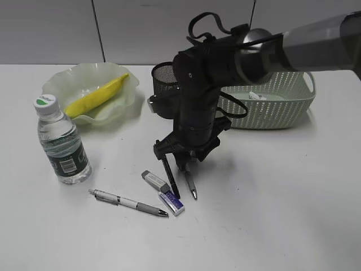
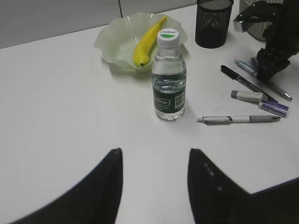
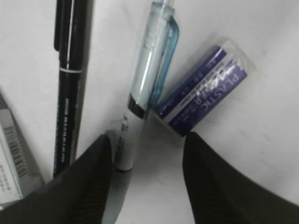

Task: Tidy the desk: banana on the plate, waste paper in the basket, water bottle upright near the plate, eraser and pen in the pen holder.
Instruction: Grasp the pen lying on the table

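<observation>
On the white desk [image 1: 271,214] my right gripper [image 3: 147,154] is open and low over a clear blue pen [image 3: 145,88], which lies just inside its left finger. A black pen [image 3: 70,84] and a purple eraser [image 3: 205,93] lie either side; a grey eraser [image 1: 153,179] and a white pen [image 1: 130,203] are nearby. The banana [image 1: 98,95] lies in the plate [image 1: 67,79]. The water bottle [image 1: 62,147] stands upright in front of it. The waste paper [image 1: 251,96] is in the basket [image 1: 282,110]. The pen holder [image 1: 163,79] stands behind the arm. My left gripper [image 2: 155,158] is open and empty, short of the bottle [image 2: 169,84].
The right arm [image 1: 197,101] stretches from the upper right across the basket and partly hides the pen holder. The pens and erasers lie close together in the middle of the desk.
</observation>
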Available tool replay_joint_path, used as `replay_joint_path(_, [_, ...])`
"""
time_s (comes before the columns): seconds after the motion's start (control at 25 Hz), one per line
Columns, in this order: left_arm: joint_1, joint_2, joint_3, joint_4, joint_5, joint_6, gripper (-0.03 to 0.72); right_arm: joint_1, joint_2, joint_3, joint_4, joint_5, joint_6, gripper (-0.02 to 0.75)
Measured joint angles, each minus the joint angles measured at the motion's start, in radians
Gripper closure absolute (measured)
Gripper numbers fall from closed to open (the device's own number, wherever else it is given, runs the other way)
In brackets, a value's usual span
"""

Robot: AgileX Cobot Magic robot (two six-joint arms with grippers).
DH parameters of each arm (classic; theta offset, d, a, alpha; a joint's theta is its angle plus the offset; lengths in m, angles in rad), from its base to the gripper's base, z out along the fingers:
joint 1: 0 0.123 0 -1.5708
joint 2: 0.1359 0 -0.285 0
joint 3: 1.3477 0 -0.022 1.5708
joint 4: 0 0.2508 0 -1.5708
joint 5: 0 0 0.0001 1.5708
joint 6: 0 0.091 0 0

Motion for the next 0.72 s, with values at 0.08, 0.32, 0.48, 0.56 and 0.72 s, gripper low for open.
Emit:
replay_joint_path(0.08, [0.0, 0.0, 0.0, 0.0, 0.0, 0.0, 0.347, 0.0, 0.0, -0.016, 0.006, -0.003, 0.001, 0.347])
replay_joint_path(0.32, [0.0, 0.0, 0.0, 0.0, 0.0, 0.0, 0.347, 0.0, 0.0, -0.024, 0.049, -0.006, 0.002, 0.356])
replay_joint_path(0.48, [0.0, 0.0, 0.0, 0.0, 0.0, 0.0, 0.347, 0.0, 0.0, -0.024, 0.05, -0.006, 0.002, 0.356])
replay_joint_path(0.56, [0.0, 0.0, 0.0, 0.0, 0.0, 0.0, 0.347, 0.0, 0.0, -0.024, 0.05, -0.006, 0.002, 0.356])
replay_joint_path(0.72, [0.0, 0.0, 0.0, 0.0, 0.0, 0.0, 0.355, 0.0, 0.016, -0.026, 0.051, -0.007, 0.002, 0.356])
